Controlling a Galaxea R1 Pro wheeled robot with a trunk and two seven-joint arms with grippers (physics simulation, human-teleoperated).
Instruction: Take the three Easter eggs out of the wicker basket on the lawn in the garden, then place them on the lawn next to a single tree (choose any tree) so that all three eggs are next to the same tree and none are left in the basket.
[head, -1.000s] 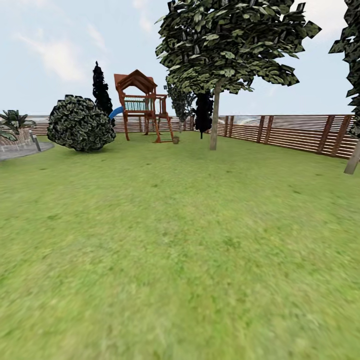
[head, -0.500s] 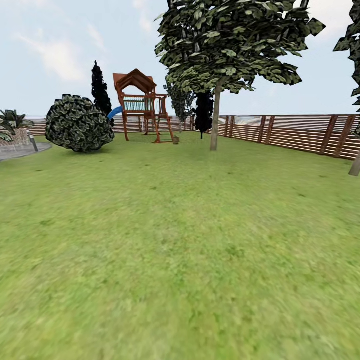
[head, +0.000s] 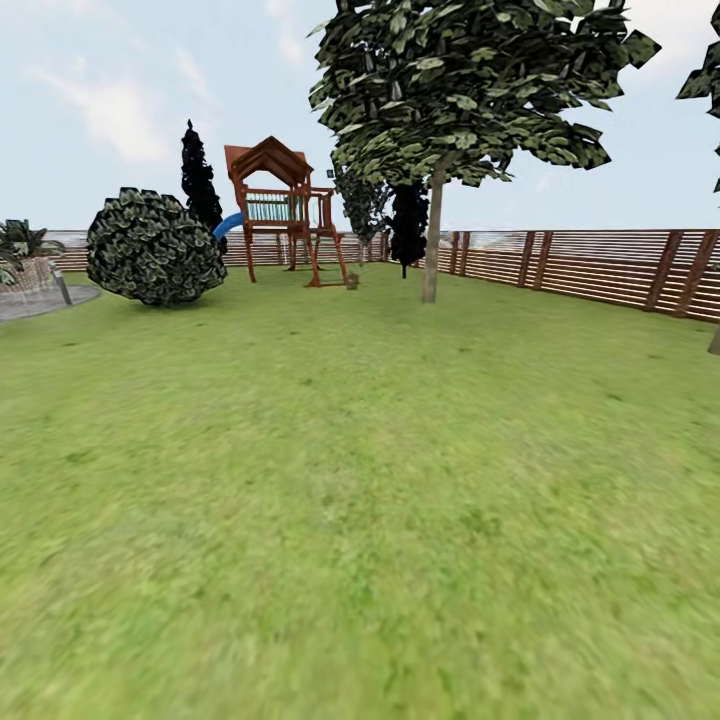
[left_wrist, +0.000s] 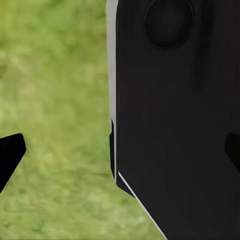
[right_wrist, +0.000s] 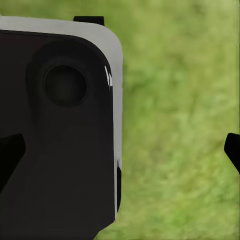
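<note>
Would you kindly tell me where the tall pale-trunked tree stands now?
In the head view, the pale-trunked tree stands ahead, right of centre, on the green lawn, between the wooden playhouse and slatted fence.

Open lawn (head: 360, 480) lies ahead; tree (head: 431, 240) stands at one o'clock, bush (head: 155, 247) at eleven, playset (head: 285, 210) between them; fence (head: 590, 268) closes two o'clock.

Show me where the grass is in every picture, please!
Head view: the lawn covers the lower part and runs back to the tree and the wooden fence.
Left wrist view: the lawn lies blurred behind a black robot panel.
Right wrist view: the lawn lies behind a similar black panel.
Shared landmark: the mottled green grass itself.
</note>
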